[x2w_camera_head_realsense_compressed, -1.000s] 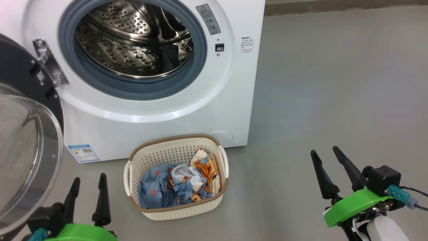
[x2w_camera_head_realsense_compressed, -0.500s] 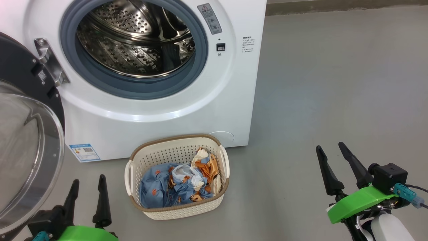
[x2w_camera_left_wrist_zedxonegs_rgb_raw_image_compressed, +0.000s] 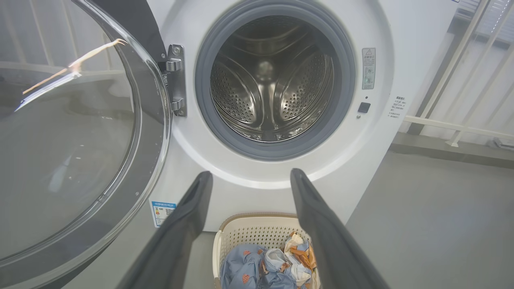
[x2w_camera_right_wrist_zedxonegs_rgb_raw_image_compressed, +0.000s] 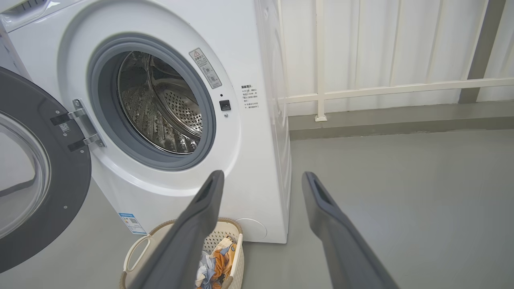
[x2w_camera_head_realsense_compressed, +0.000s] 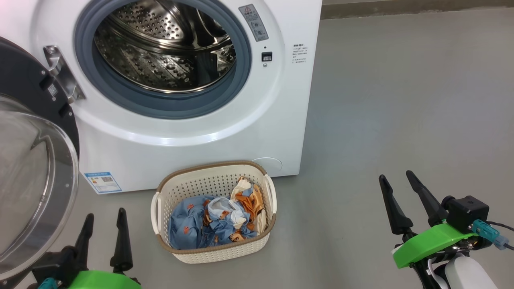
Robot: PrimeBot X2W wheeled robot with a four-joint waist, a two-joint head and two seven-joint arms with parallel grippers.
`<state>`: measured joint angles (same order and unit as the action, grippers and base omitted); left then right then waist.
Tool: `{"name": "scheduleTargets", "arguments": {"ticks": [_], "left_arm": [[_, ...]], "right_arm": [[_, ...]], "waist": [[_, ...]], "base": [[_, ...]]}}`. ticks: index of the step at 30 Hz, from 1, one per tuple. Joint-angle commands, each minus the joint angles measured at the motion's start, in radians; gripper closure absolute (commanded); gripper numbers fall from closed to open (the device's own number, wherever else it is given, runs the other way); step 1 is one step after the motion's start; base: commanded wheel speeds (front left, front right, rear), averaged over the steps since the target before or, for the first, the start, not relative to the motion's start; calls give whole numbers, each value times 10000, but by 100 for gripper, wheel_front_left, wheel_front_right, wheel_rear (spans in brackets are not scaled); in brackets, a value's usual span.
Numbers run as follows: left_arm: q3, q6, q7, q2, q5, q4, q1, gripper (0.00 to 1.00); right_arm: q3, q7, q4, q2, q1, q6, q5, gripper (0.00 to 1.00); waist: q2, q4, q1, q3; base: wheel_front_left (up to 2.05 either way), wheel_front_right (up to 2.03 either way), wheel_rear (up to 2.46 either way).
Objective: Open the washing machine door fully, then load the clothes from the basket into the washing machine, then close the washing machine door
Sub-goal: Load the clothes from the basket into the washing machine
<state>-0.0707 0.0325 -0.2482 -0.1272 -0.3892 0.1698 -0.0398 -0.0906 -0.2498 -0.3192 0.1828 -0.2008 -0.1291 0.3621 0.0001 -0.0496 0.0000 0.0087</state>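
The white washing machine (x2w_camera_head_realsense_compressed: 192, 148) stands ahead with its steel drum (x2w_camera_head_realsense_compressed: 164, 52) bare. Its door (x2w_camera_head_realsense_compressed: 28, 168) hangs swung out to the left on a metal hinge (x2w_camera_head_realsense_compressed: 60, 76). On the floor in front sits the cream basket (x2w_camera_head_realsense_compressed: 188, 188), holding the blue clothes (x2w_camera_head_realsense_compressed: 209, 224) with orange figures. My left gripper (x2w_camera_head_realsense_compressed: 104, 216) is open, low left of the basket, beside the door's glass. My right gripper (x2w_camera_head_realsense_compressed: 395, 178) is open well right of the basket, over bare floor. The left wrist view looks between the fingers (x2w_camera_left_wrist_zedxonegs_rgb_raw_image_compressed: 188, 216) at the drum (x2w_camera_left_wrist_zedxonegs_rgb_raw_image_compressed: 273, 92) and clothes (x2w_camera_left_wrist_zedxonegs_rgb_raw_image_compressed: 265, 265).
Grey floor (x2w_camera_head_realsense_compressed: 401, 100) stretches to the right of the machine. A white railing (x2w_camera_right_wrist_zedxonegs_rgb_raw_image_compressed: 381, 88) and pale wall panels stand behind it, above a low kerb (x2w_camera_right_wrist_zedxonegs_rgb_raw_image_compressed: 401, 120). The open door takes up the room at the left.
The head view has drifted slightly, shifting the machine a little right. My right gripper rose a bit and moved slightly right. The left gripper, basket and door stay put.
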Motion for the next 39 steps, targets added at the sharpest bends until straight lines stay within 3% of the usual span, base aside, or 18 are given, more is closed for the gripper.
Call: {"name": "scheduleTargets", "arguments": {"ticks": [1,13,39], "left_arm": [[397,70,-135,-130,140,-195,-219,0],[454,212,-135,-56,326,-70,-232,0],[597,296,-135,63,431,-120,-293,0]], "right_arm": [[-252,-120,229,27,-57,-16,-86,0],[-291,-120,213,-13,-16,-16,-55,0],[-284,-120,239,-52,-21,-16,-27,0]], "waist": [[-1,2,0,-2],[-1,49,0,-20],[-1,57,0,35]], "base": [[0,0,0],[26,-26,0],[124,-124,0]]}}
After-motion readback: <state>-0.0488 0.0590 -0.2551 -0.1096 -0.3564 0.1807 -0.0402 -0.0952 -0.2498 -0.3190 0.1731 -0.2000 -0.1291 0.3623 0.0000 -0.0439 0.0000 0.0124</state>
